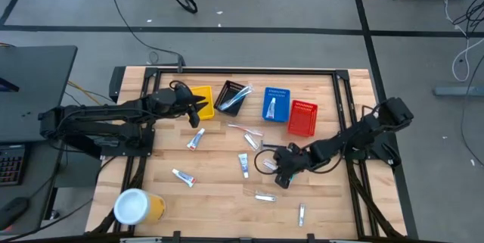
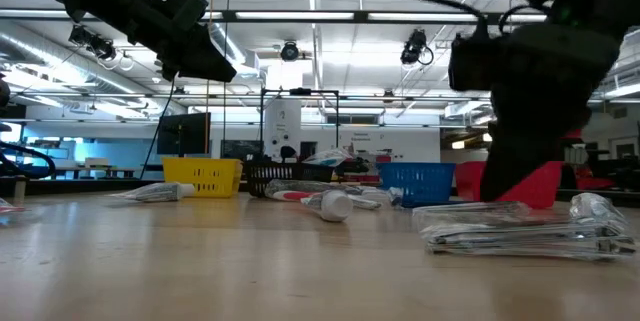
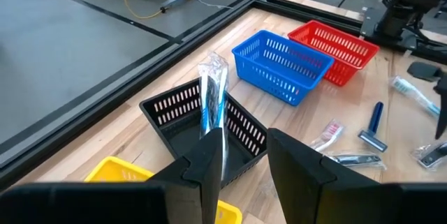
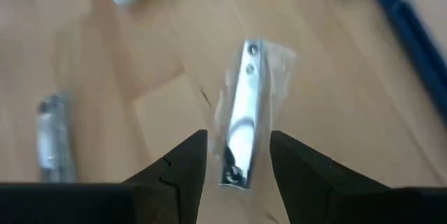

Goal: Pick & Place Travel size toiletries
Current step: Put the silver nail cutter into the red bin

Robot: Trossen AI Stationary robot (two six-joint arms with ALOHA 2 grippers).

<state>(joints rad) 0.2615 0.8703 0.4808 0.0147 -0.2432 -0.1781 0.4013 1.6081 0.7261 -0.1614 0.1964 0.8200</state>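
Right gripper (image 1: pixel 281 175) sits low over the wooden table (image 1: pixel 219 197), its dark fingers (image 4: pixel 183 160) spread to either side of a silvery nail clipper in a clear wrapper (image 4: pixel 242 123) lying flat on the boards; contact with the wrapper cannot be confirmed. Left gripper (image 3: pixel 241 165) hangs above the back row of baskets, fingers parted, over the yellow one, short of a blue-and-white toothbrush in clear packaging (image 3: pixel 212 105) that stands tilted in the black mesh basket (image 3: pixel 174 112); it is not gripped. Beside that basket stand the yellow mesh basket (image 1: pixel 202 101), the blue mesh basket (image 1: pixel 276 104) and the red mesh basket (image 1: pixel 302 117). Loose toiletries are scattered across the table: a white tube with a red end (image 1: pixel 183 177), another white tube (image 1: pixel 196 138), a blue-and-white tube (image 1: pixel 243 164), and a silvery sachet (image 1: pixel 265 196). A yellow cup with a white lid (image 1: pixel 137 207) stands near the front left corner.
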